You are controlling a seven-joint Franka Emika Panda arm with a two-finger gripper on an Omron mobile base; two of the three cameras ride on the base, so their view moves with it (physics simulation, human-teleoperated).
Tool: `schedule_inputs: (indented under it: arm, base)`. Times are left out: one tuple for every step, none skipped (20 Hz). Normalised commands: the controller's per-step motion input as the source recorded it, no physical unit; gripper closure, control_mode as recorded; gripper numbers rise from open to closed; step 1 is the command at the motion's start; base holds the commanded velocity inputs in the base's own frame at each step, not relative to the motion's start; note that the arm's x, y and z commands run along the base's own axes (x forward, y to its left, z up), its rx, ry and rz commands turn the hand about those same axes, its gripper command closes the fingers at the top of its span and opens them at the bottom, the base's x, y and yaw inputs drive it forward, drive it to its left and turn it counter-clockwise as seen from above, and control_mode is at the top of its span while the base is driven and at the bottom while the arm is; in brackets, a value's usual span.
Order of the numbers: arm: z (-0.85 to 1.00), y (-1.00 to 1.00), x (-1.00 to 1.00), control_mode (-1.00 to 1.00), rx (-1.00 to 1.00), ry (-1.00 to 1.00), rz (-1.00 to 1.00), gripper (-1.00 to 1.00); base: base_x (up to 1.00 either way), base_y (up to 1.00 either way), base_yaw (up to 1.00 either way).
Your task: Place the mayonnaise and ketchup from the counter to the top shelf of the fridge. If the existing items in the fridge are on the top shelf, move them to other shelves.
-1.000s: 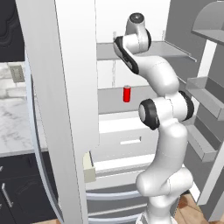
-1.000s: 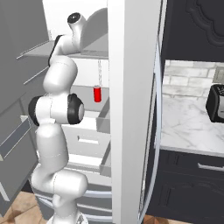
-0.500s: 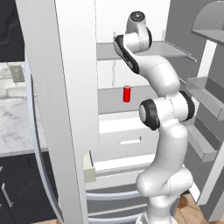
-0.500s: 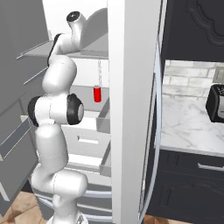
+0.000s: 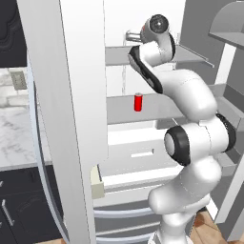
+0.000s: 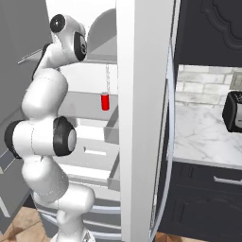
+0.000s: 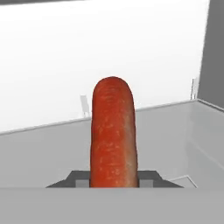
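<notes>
Where gripper (image 7: 114, 183) clamps orange-red item (image 7: 113, 131)

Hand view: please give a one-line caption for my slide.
Fingers shut on the orange-red oval item above a grey fridge shelf.

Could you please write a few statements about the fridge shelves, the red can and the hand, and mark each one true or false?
1. The hand is shut on the orange-red oval item. True.
2. The red can stands upright on the top shelf. False: it stands on the shelf below that one.
3. The fridge door is closed. False: it is open and the shelves are in sight.
4. The red can is clear of the hand. True.
5. The orange-red oval item lies in a white drawer. False: it is over a grey shelf board, between the fingers.
</notes>
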Motion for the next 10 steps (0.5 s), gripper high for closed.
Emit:
schedule_inputs:
  arm:
    - [0.09,0.24,-1.00,-1.00,0.00,-0.67,0.04,1.00]
    - [0.39,0.21,-1.00,-1.00,0.00,-0.58,0.04,1.00]
    - [0.54,0.23,-1.00,-1.00,0.00,-0.50,0.04,1.00]
    - [0.68,0.19,-1.00,-1.00,0.03,-0.39,0.04,1.00]
    - [0.74,0.15,-1.00,-1.00,0.07,-0.31,0.05,1.00]
    - [0.70,0.12,-1.00,-1.00,0.09,-0.24,0.05,1.00]
    - [0.67,0.10,-1.00,-1.00,0.10,-0.16,0.05,1.00]
    - [0.64,0.07,-1.00,-1.00,0.11,-0.06,0.06,1.00]
    - [0.60,0.04,-1.00,-1.00,0.12,0.00,0.06,1.00]
    - [0.59,0.04,-1.00,-1.00,0.11,0.00,0.07,1.00]
  base:
    - [0.00,0.00,0.00]
    - [0.00,0.00,0.00]
    - [0.00,0.00,0.00]
    - [0.00,0.00,0.00]
    - [0.00,0.00,0.00]
    - [0.00,0.00,0.00]
    - [0.00,0.00,0.00]
    - [0.00,0.00,0.00]
    - [0.00,0.00,0.00]
    - [0.00,0.00,0.00]
